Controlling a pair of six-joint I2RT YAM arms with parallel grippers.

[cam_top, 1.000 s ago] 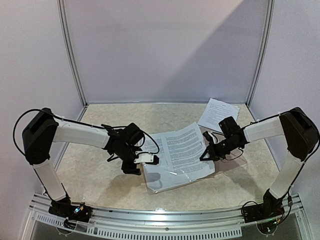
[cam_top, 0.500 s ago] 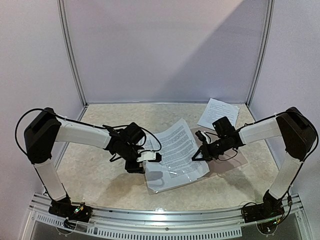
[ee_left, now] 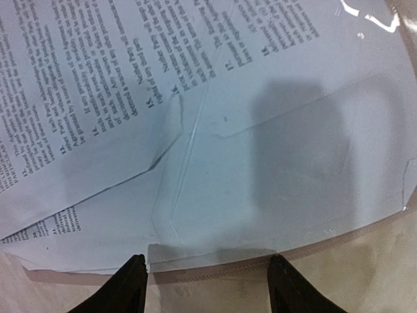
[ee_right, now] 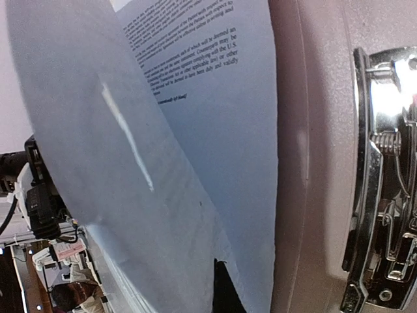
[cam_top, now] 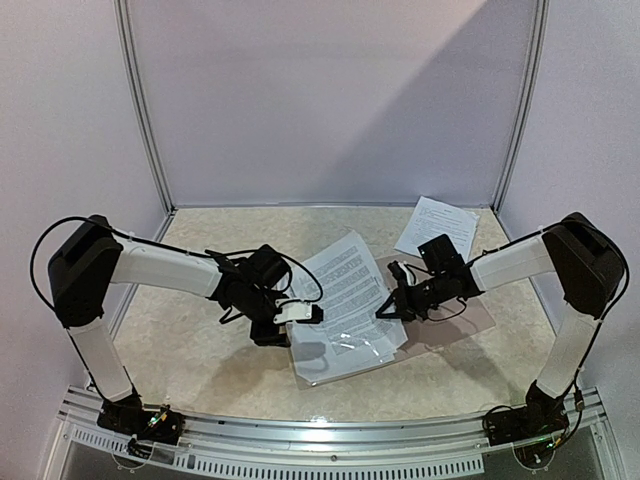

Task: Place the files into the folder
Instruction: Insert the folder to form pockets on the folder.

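The files (cam_top: 345, 295) are printed white sheets lying at the table's middle, partly under glossy clear plastic (ee_left: 280, 163). The folder (cam_top: 458, 318) shows its tan-brown cover to their right, with a metal clip (ee_right: 384, 176) in the right wrist view. My right gripper (cam_top: 384, 309) is shut on the right edge of a printed sheet (ee_right: 215, 98) and holds it raised and curled leftward. Only one dark fingertip (ee_right: 225, 290) shows beneath the paper. My left gripper (ee_left: 208, 290) stands open at the near-left edge of the plastic and papers, with nothing between its fingers.
One more printed sheet (cam_top: 435, 228) lies at the back right corner. Pale walls and metal frame posts (cam_top: 145, 110) close in the speckled tabletop (cam_top: 200, 350). The metal rail (cam_top: 330, 435) runs along the near edge.
My right gripper has moved left with the sheet's edge, lifting and curling the sheet over the pile. The left gripper has crept slightly to the right.
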